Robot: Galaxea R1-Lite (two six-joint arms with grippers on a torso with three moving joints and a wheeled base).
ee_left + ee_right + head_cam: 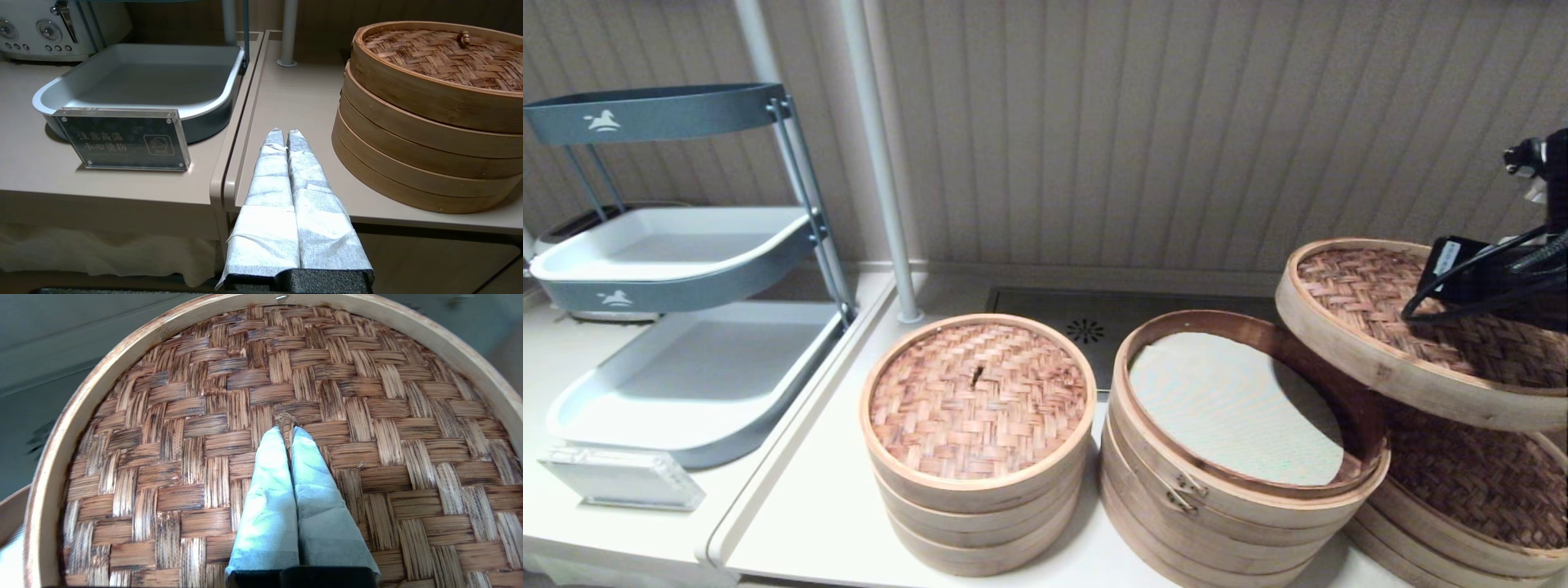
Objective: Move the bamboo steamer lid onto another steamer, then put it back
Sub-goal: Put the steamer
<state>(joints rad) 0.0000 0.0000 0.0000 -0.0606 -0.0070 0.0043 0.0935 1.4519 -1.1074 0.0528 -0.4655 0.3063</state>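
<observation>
The bamboo steamer lid [1372,302] hangs tilted in the air at the right, its reddish woven top [204,457] filling the right wrist view. My right gripper [287,430] is shut on the lid's small centre knot [286,421]; in the head view the wrist body [1486,278] hides the fingers. Directly beneath the lid sits the other steamer [1470,482], low and wide with a dark brown woven lid. My left gripper [282,132] is parked shut and empty over the table's front edge, left of the small stack [425,122].
A taller wide stack with a metal clasp [1143,441] stands uncovered in the middle, a white liner inside. The small lidded stack [978,400] is left of it. A tiered tray rack [678,245], an acrylic sign [621,478] and a white pole [882,163] stand at the left.
</observation>
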